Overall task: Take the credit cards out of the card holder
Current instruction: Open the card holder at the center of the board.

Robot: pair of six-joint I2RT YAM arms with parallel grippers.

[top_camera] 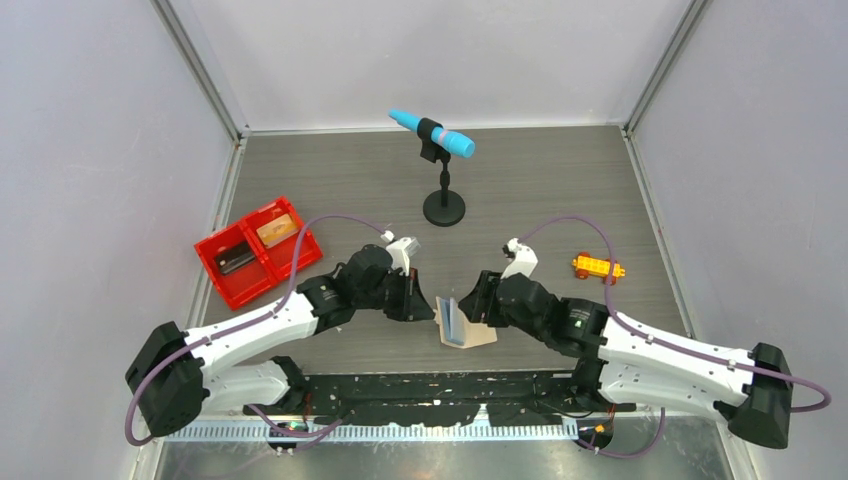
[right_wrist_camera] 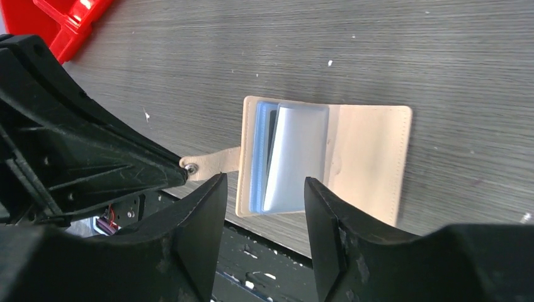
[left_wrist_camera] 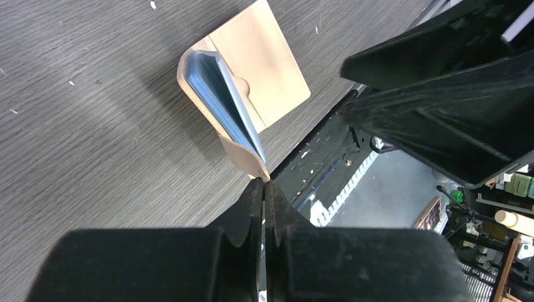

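Pinching the tab (right_wrist_camera: 217, 162) of the holder (left_wrist_camera: 272, 66), the left end effector (left_wrist_camera: 264, 184) is clenched on it; the right end effector (right_wrist_camera: 264, 184) hangs released, jaws apart, over the blue sleeves (right_wrist_camera: 295, 157).

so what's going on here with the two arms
The left gripper is shut on the holder's tab, holding one cover up so the holder hangs open above the table. The right gripper hovers open at the blue sleeves, jaws either side of them, gripping nothing. A dark card and a tan card lie in the red tray, one per compartment. A dark edge between the sleeves may be another card.
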